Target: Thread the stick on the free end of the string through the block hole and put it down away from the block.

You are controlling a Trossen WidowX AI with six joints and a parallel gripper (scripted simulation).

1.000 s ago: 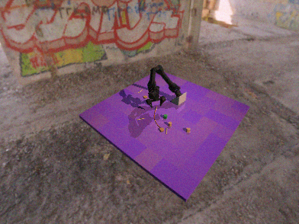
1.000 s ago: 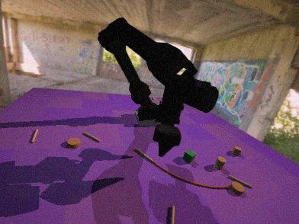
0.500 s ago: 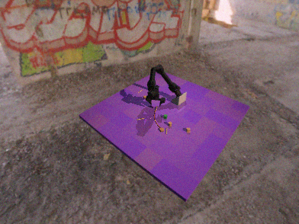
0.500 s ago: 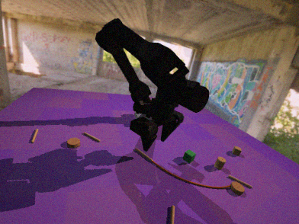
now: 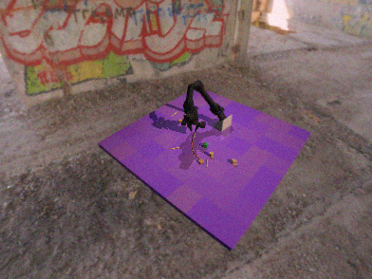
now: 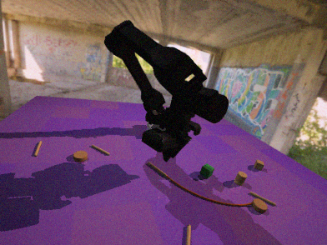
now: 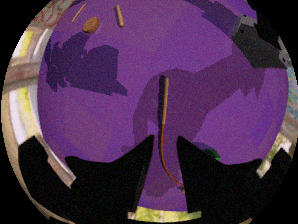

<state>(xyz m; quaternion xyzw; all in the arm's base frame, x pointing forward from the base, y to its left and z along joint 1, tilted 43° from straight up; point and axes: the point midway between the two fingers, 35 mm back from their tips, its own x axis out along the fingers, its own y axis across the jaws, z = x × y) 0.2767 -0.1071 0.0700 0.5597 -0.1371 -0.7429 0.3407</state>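
The thin wooden stick on the string's free end lies on the purple table. The red-brown string curves from it to the round button. My gripper is partly open and empty, above the table near the stick. In the wrist view the stick lies beyond the fingertips, nearly in line with the gap. A small wooden block stands beyond the button; its hole is too small to make out clearly.
A green cube and a wooden cylinder stand near the string. Loose sticks and another round button lie around.
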